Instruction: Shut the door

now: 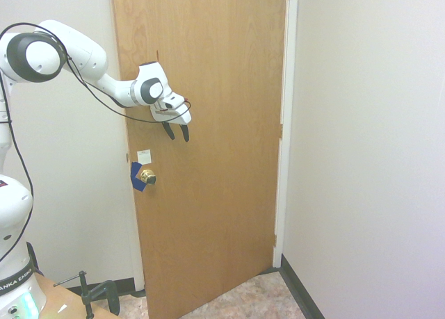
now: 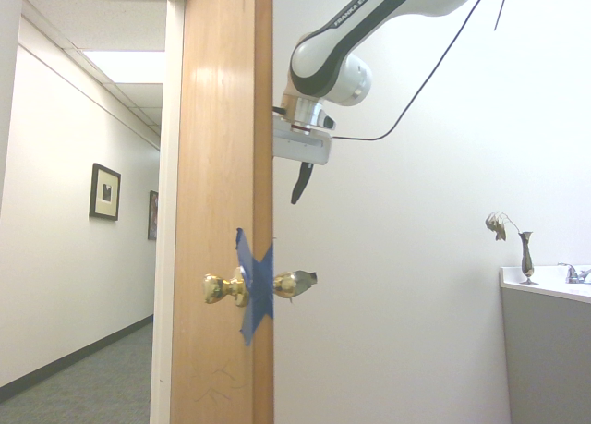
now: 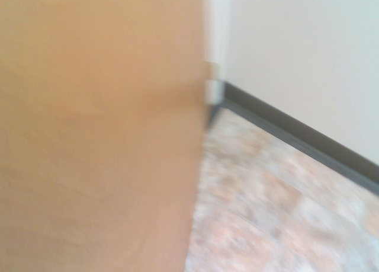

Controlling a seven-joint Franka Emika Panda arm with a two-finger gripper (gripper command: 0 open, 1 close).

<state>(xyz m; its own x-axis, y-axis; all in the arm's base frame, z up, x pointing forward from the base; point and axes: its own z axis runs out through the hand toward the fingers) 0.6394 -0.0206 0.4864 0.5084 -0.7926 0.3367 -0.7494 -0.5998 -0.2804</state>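
Observation:
The orange-brown door [image 1: 215, 159] stands still partly open, hinged on the right. Its brass knob [image 1: 147, 175], blue tape [image 1: 136, 178] and white sticker [image 1: 144, 156] sit near its left edge. My gripper [image 1: 176, 132] is up against the door's face above the knob, open, with nothing between its fingers. Whether the tips touch the wood I cannot tell. From the other side the door [image 2: 217, 165] shows nearly edge-on, with the knob [image 2: 217, 288] and the gripper [image 2: 297, 186] beside it. The wrist view shows the blurred door [image 3: 95, 136].
A white wall [image 1: 368, 159] runs along the right, with the white door frame [image 1: 286, 124] at the hinges. Speckled floor [image 3: 266, 213] and a dark baseboard [image 3: 296, 138] lie below. A hallway with framed pictures [image 2: 105, 191] shows past the door. A small vase [image 2: 524, 253] stands on a counter.

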